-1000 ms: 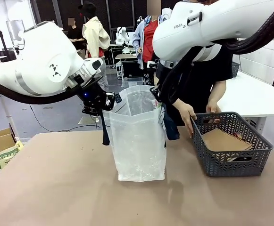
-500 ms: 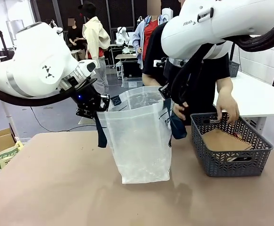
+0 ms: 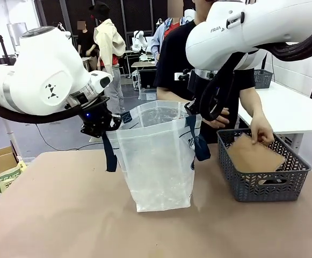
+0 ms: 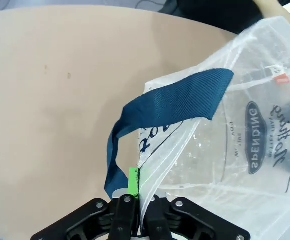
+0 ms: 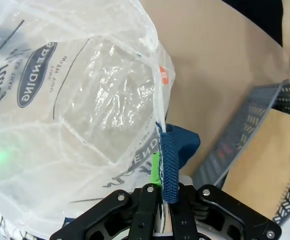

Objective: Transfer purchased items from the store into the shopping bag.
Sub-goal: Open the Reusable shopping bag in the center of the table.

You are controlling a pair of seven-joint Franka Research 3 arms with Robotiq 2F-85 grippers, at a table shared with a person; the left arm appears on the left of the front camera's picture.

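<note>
**Bag-holding stage of the transfer.** The left gripper [image 4: 137, 195] is clenched on one rim of the shopping bag [image 3: 156, 161], where a navy strap handle [image 4: 169, 100] joins it. The right gripper [image 5: 162, 195] is clenched on the opposite rim together with its strap, so the mouth stands stretched open (nothing can be made out inside the translucent walls). The bag stands at the middle of the tabletop [image 3: 64, 215]; the dark grey mesh basket [image 3: 263, 188] sits near it, toward the right edge. From the far edge a person's hand [image 3: 263, 130] tilts a tan notebook [image 3: 252, 156] up out of the basket. Judged next move: both arms hold the mouth wide and level while the notebook is lowered in.
</note>
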